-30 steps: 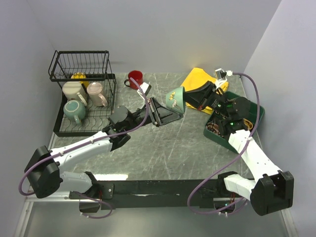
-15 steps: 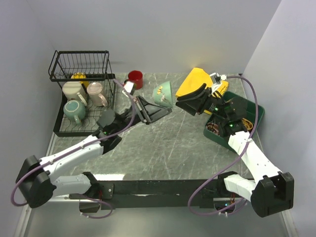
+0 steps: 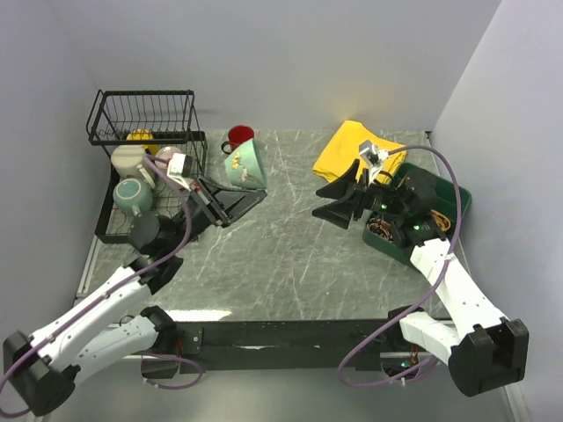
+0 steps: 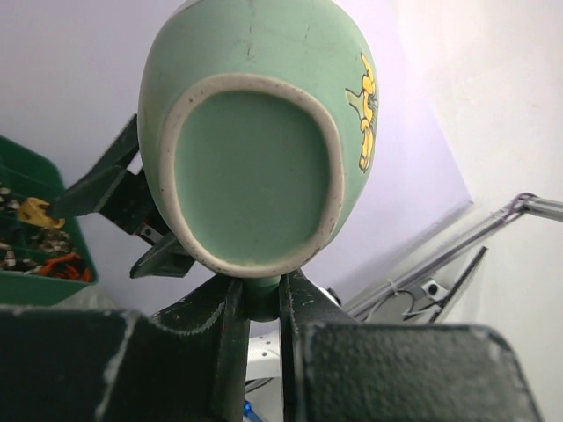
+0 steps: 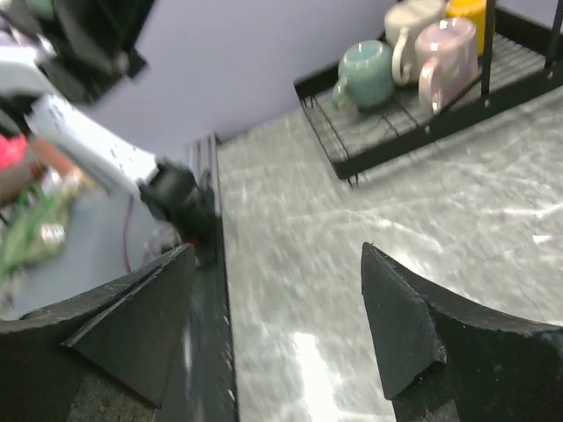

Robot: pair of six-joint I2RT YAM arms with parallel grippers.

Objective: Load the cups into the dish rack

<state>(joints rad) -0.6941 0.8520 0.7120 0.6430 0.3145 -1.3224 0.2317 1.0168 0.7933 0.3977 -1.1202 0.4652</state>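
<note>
Left wrist view: the grey-green mug [image 4: 255,149] is cropped by the top edge, and its handle is buried between the fingers of the left gripper [image 4: 261,297]. Top view: the red mug [image 3: 239,135] is partly hidden behind that mug. Right wrist view: motion-blurred, with the clutter [image 5: 31,202] at the left edge unreadable.

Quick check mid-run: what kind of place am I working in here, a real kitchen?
Probably a staged lab test cell, not a kitchen. Plain walls box in a marble-look table, and the only kitchenware is a wire dish rack and some mugs.
</note>
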